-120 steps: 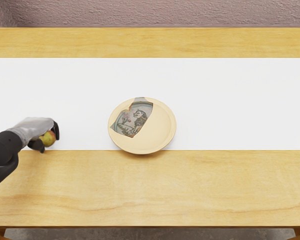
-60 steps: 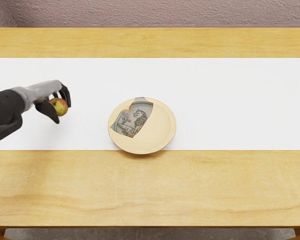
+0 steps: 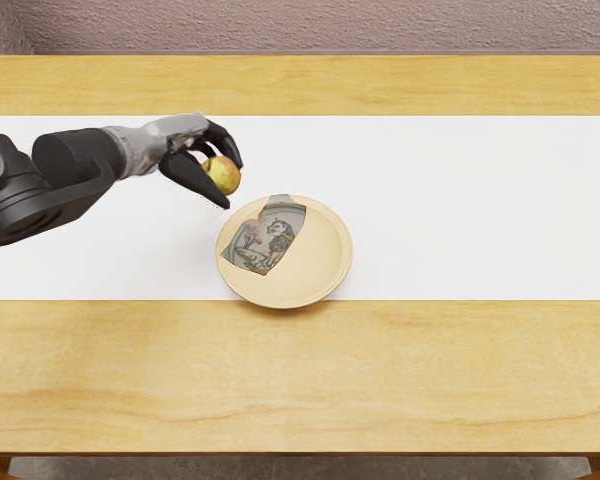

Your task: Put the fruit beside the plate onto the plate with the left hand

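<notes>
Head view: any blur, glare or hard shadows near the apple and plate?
Head view: flat, even light; apple and left robot hand sharp, no motion blur, no cast shadow seen under them; plate shows a thin soft shadow along its near rim; white cloth looks textureless.

Fruit (image 3: 222,174): yellow with a red blush. Plate (image 3: 326,252): cream-tan, with a grey-blue illustrated patch at its 10 o'clock showing a dark figure and a red spot. Left hand (image 3: 187,148): light grey back, black fingers. Forearm (image 3: 40,185): dark grey. Bench (image 3: 300,375): pale wood grain, crossed by a white strip (image 3: 460,200). Wall (image 3: 310,25): mauve, rough texture.
</notes>
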Controlling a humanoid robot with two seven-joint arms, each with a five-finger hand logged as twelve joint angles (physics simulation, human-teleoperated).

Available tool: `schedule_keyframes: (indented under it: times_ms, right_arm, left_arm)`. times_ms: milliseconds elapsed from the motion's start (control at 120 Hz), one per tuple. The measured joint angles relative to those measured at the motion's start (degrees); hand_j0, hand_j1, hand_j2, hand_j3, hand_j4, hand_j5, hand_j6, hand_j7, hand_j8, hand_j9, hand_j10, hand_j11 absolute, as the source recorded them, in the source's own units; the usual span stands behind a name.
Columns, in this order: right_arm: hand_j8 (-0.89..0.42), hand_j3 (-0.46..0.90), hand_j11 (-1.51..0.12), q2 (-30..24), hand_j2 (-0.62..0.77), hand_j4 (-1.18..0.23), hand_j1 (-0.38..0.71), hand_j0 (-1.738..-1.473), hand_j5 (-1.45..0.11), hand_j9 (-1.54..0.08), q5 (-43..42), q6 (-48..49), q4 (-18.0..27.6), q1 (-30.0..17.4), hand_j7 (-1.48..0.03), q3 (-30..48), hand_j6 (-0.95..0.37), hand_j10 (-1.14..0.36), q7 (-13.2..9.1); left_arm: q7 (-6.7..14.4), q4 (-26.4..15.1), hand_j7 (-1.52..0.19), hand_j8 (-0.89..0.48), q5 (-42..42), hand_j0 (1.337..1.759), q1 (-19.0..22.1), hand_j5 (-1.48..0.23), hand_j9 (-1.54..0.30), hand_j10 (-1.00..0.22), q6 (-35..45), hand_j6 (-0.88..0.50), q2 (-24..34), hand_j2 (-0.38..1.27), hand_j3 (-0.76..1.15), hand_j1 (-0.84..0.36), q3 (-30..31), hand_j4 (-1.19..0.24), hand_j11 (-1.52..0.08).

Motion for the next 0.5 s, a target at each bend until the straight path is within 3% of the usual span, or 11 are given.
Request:
schedule_keyframes:
  times_ms: [125,283,500]
  right_arm:
    - [-0.01,0.00,-0.02,0.0,0.00,-0.01,-0.33,-1.658,-0.02,-0.02,0.0,0.0,0.0,0.0,-0.02,0.0,-0.01,-0.01,0.0]
    - [-0.01,0.00,-0.02,0.0,0.00,-0.01,-0.33,-1.658,-0.02,-0.02,0.0,0.0,0.0,0.0,-0.02,0.0,-0.01,-0.01,0.0]
    - [-0.01,0.00,-0.02,0.0,0.00,-0.01,-0.33,-1.658,-0.02,-0.02,0.0,0.0,0.0,0.0,-0.02,0.0,-0.01,-0.01,0.0]
  left_arm:
    - [0.0,0.8,-1.04,-0.38,0.5,1.651,-1.5,-1.05,-1.05,-0.79,-0.1,-0.38,-4.3,0.28,0.00,-0.30,0.2,-0.67,-1.05]
    - [0.0,1.5,-1.04,-0.39,4.0,1.650,-10.0,-1.04,-1.05,-0.80,-0.8,-0.39,-7.0,0.28,0.00,-0.30,9.6,-0.69,-1.06]
    - [0.0,3.7,-1.04,-0.36,17.5,1.652,-10.9,-1.05,-1.05,-0.77,-7.4,-0.35,-13.0,0.41,0.00,-0.35,19.1,-0.65,-1.05]
